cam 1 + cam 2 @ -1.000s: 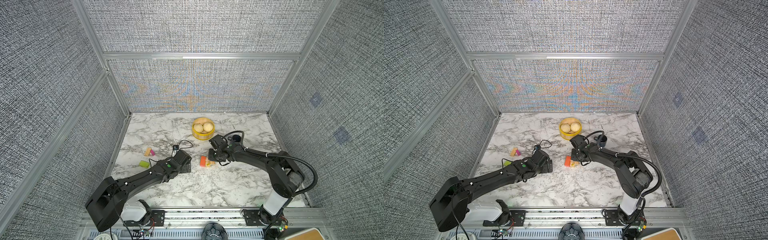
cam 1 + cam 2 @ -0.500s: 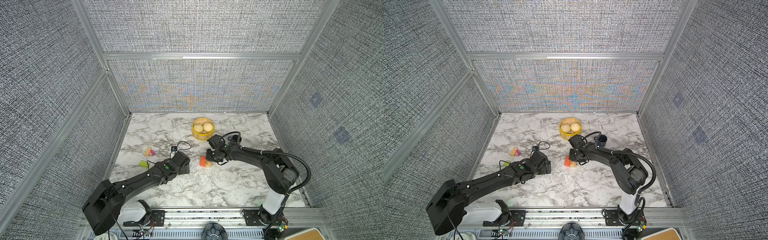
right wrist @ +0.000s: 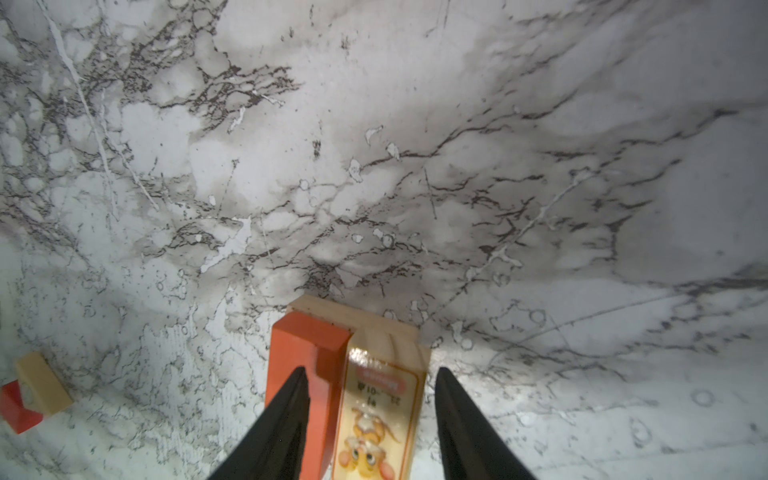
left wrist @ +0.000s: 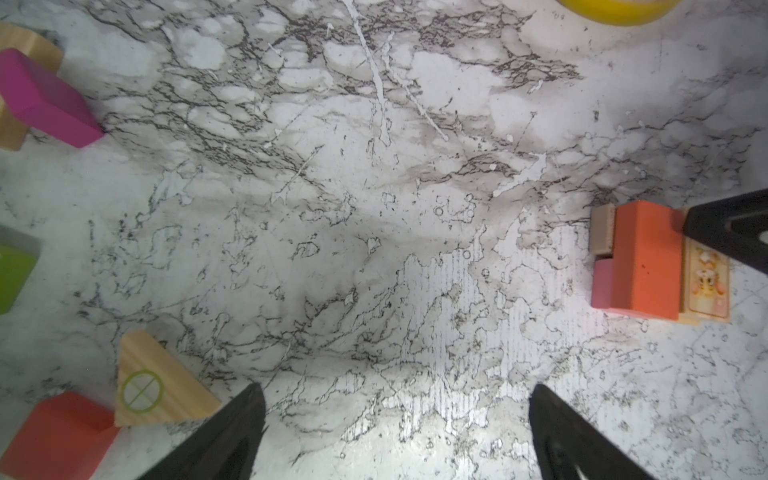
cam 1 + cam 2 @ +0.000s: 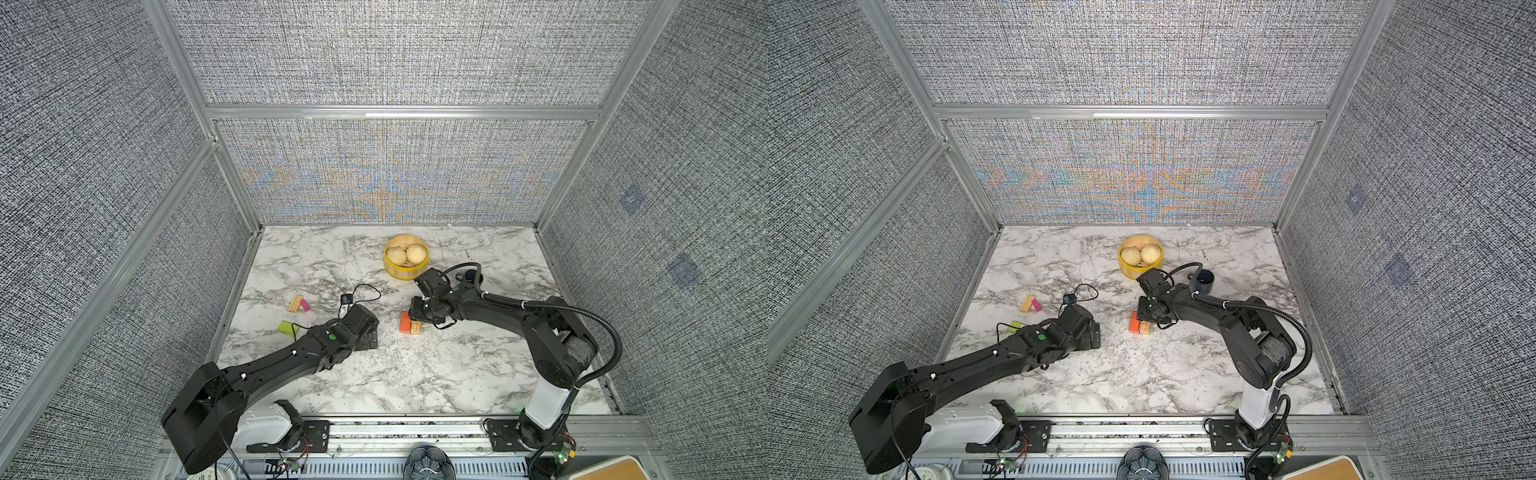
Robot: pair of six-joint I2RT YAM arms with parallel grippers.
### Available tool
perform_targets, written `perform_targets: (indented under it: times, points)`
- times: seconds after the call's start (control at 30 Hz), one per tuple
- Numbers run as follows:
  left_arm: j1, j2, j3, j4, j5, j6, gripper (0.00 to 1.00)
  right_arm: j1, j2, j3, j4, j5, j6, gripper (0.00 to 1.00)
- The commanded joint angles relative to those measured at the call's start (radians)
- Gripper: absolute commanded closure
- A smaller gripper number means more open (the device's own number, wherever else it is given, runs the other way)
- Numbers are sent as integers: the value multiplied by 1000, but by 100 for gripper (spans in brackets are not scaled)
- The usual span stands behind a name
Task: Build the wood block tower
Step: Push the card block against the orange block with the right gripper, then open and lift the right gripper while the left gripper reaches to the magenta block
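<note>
Here, the tower [image 5: 409, 325] is only a low cluster near the middle of the marble table [image 5: 415, 374]. It is an orange slab [image 4: 646, 257] standing against a tan picture block [image 3: 382, 415], and the left wrist view shows a pink block [image 4: 602, 284] and a small tan piece [image 4: 601, 228] at the slab's other side. The right gripper [image 3: 372, 370] is down over it with its jaws parted. One finger is in front of the orange slab and the other is clear of the picture block by a visible gap. It clamps nothing, though whether the first finger brushes the slab is hard to tell. The left gripper [image 4: 395, 386] sits low at the tower's nine o'clock, spread wide with only bare marble between its fingers. A tan triangular block [image 4: 153, 386] touches a red block [image 4: 54, 432] just beside one of those fingers. Farther out, toward nine to ten o'clock, a tan block [image 5: 295, 303] touches a magenta block [image 5: 305, 306], with a lime-green block [image 5: 287, 327] near them. The yellow steamer basket [image 5: 405, 271] stands at the tower's twelve o'clock. A dark mug [image 5: 1204, 282] stands at about two o'clock, behind the right arm.
</note>
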Motion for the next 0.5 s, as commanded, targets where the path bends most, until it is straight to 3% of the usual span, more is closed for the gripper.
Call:
perform_targets:
  times: [0.0, 0.17, 0.37, 0.47]
  points:
    - [1, 5, 16, 9, 3, 4, 1, -1, -28, -2, -11, 7, -6, 46]
    - [1, 30, 51, 9, 17, 17, 10, -5, -96, -23, -24, 28, -29, 44]
    - [13, 45, 106, -17, 11, 25, 35, -11, -182, -48, -30, 34, -95, 41]
    - [42, 34, 118, -24, 15, 40, 38, -10, -208, -38, -39, 32, -163, 34]
